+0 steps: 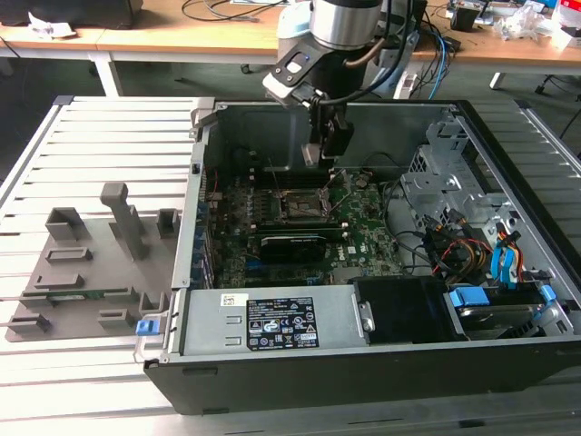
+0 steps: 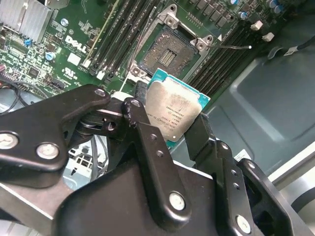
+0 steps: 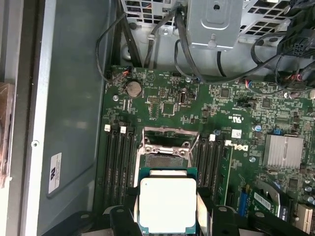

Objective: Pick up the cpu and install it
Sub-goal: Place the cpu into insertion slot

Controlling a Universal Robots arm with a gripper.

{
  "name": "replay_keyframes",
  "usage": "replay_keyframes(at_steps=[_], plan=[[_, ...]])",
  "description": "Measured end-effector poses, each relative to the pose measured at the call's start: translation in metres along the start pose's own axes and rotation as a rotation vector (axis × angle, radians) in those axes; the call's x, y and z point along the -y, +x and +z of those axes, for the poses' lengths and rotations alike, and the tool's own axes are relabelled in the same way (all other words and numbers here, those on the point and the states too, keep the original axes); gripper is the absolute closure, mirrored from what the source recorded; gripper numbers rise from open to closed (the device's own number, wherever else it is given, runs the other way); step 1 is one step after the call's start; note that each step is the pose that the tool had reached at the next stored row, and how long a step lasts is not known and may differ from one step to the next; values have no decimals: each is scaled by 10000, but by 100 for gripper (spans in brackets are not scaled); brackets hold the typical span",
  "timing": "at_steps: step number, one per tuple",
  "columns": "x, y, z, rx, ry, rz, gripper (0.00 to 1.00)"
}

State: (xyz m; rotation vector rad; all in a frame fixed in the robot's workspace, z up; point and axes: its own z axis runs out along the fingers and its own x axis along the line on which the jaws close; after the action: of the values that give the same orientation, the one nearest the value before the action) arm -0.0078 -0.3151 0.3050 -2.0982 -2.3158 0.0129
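1. Your jaws are closed on the cpu (image 2: 174,110), one black jaw pressed to each of two opposite edges, with its silver-grey top facing both wrist cameras.
2. The cpu (image 3: 167,204) is in the air inside the open computer case (image 1: 363,391), clear of the green motherboard (image 3: 167,105) below it.
3. Nearest beneath it is the socket (image 3: 167,147). It lies open with its contact field bare. In the first wrist view the cpu sits just short of it rather than squarely over it.
4. Rows of black memory slots (image 3: 120,162) flank the socket on both sides.
5. Farther out on the motherboard you can see a round coin battery (image 3: 134,88) and a ribbed silver heat sink (image 3: 283,150).
6. In the exterior view the arm reaches down into the case from the far side. The socket (image 1: 295,207) lies near the middle of the board, and a labelled grey power supply (image 1: 272,322) runs along the near wall.
7. The case rests on the slatted tabletop (image 1: 91,127), toward the exterior view's right edge.
8. A grey moulded parts tray (image 1: 82,272) lies on the tabletop just beside the case, toward the exterior view's left edge.
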Motion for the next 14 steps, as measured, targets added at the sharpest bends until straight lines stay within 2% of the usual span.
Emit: replay_keyframes(at_steps=[14], plan=[[-4, -2, 226, 1, 0, 0, 45]])
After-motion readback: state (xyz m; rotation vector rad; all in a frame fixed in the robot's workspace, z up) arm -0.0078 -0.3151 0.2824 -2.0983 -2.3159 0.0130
